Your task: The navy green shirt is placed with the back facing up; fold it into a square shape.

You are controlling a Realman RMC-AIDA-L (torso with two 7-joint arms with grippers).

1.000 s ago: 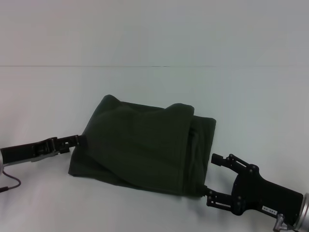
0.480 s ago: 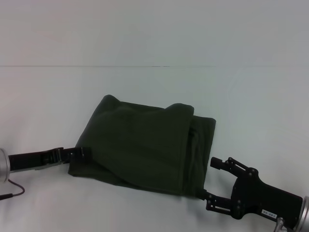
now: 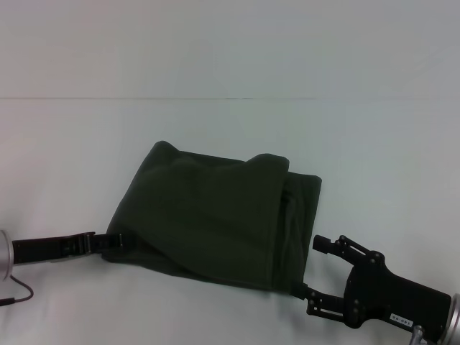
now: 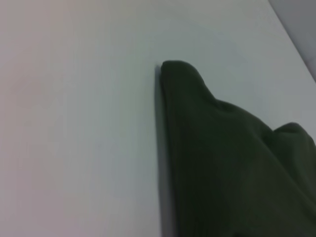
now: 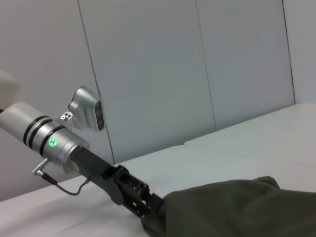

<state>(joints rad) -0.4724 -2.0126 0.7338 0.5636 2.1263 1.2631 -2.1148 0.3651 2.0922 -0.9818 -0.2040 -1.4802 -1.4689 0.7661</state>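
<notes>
The navy green shirt (image 3: 215, 219) lies folded into a rough rectangle in the middle of the white table, plain side up, with a thicker folded strip along its right edge. My left gripper (image 3: 113, 239) lies low on the table at the shirt's near-left corner, its tip touching the cloth. The right wrist view shows that same left gripper (image 5: 142, 206) meeting the edge of the shirt (image 5: 237, 210). My right gripper (image 3: 309, 266) stands open just beyond the shirt's near-right corner, holding nothing. In the left wrist view only the shirt (image 4: 232, 163) and bare table show.
The white table (image 3: 230, 129) stretches wide behind and on both sides of the shirt. A thin cable (image 3: 18, 296) trails from the left wrist at the near-left edge. Grey wall panels (image 5: 148, 74) stand behind the table.
My left gripper has slid along the shirt's left edge toward the near corner while the arm came slightly further in to the right. The right gripper has barely moved. The shirt has not moved.
</notes>
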